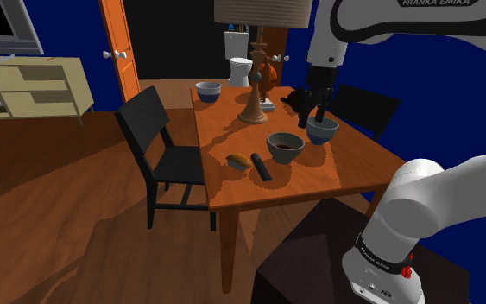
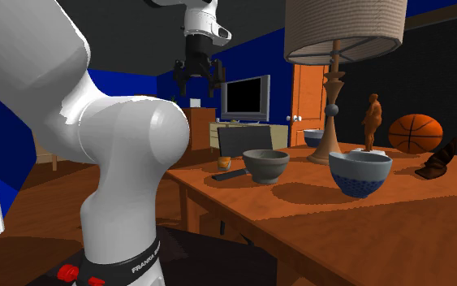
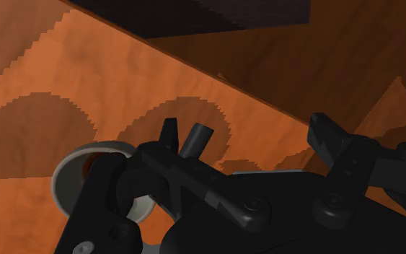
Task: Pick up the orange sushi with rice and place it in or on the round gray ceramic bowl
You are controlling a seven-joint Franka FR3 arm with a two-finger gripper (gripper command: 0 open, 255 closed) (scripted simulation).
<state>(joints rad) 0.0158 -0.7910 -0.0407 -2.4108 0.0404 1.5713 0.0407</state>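
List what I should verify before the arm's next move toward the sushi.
1. End effector open and empty: ok.
2. End effector down at the orange sushi: not ok; it hangs high above the table.
3. Sushi lying uncovered on the table: ok.
4. Gap between the sushi and the black bar beside it: small but visible.
5. Gray bowl upright, mouth clear: ok.
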